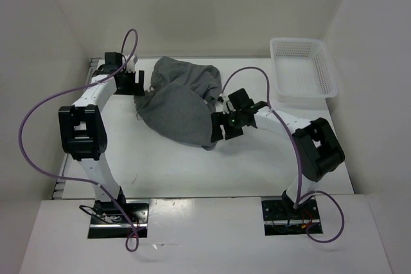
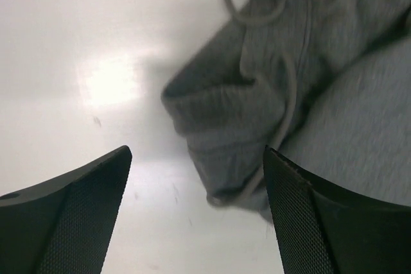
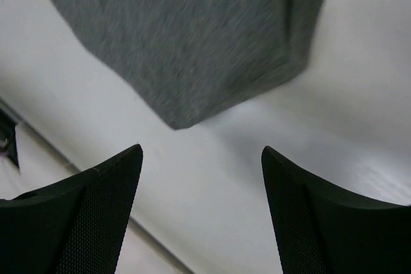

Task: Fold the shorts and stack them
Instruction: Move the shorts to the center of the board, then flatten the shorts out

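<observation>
Okay, shorts (image 1: pixel 183 104) sit bunched on the table (image 1: pixel 192 171), btwn both arms. Left gripper (image 1: pixel 131 83) has fingers apart, just beside the waistband w/ drawstring (image 2: pixel 290 88). Right gripper (image 1: pixel 226 126) is agape too, near a hem corner. Best bet: pinch edges, not the string, and spread flat before folding.

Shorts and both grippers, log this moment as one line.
shorts: bunched, unfolded, on table | left gripper: open, by shorts' left edge | right gripper: open, by right edge

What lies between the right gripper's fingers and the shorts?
Only bare white table, seen in the right wrist view; the open right gripper sits short of the shorts.
</observation>
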You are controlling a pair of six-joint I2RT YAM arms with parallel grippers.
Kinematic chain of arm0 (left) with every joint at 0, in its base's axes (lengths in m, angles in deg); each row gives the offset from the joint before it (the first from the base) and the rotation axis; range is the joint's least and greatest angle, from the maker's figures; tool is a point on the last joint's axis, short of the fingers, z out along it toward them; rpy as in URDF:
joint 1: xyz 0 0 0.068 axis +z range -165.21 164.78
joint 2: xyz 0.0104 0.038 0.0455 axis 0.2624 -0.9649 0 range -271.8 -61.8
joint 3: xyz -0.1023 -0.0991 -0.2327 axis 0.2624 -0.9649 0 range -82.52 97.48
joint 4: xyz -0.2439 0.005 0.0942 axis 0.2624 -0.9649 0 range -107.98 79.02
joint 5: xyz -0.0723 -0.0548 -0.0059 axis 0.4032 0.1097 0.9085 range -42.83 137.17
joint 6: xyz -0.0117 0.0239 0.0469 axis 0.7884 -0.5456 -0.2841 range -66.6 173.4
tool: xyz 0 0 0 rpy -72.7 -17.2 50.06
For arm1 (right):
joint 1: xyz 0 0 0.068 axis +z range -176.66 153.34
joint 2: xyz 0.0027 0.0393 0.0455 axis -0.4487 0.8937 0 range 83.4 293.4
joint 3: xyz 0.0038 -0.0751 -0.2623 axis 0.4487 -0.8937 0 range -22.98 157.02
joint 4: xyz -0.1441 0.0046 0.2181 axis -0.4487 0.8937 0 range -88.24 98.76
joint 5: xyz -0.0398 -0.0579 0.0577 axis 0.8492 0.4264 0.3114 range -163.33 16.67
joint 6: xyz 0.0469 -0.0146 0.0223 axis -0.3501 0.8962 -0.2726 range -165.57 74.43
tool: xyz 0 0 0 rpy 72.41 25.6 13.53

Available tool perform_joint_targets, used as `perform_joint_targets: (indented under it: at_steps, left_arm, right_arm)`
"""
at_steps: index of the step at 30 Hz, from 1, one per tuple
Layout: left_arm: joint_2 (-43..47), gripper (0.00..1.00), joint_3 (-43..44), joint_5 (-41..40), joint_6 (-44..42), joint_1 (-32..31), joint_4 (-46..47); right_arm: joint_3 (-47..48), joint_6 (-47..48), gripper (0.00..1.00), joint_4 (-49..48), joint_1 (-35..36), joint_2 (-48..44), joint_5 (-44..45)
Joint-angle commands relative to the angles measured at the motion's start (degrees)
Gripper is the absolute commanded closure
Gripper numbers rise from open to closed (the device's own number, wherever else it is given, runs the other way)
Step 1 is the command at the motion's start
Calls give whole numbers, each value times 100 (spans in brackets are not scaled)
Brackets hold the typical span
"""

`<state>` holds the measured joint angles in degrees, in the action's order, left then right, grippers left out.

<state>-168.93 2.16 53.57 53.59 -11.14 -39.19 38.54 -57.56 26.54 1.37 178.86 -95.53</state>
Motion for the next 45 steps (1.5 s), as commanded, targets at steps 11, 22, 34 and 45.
perform_joint_targets:
  at_steps: [11, 22, 34, 45]
  left_arm:
    - [-1222, 1, 584, 747, -19, -38, 676]
    - [-1030, 76, 31, 1426, -19, 67, 667]
    - [-704, 100, 1983, 1531, -19, 620, -262]
    - [1043, 100, 1362, 1796, -19, 726, -738]
  right_arm:
    - [-333, -1076, 20, -1045, 677, 535, 91]
    - [202, -1596, 51, -1247, 677, 1273, 990]
    - [2695, 868, 100, -887, -332, 1361, 3175]
    - [2869, 2121, 100, 44, -632, 100, 2641]
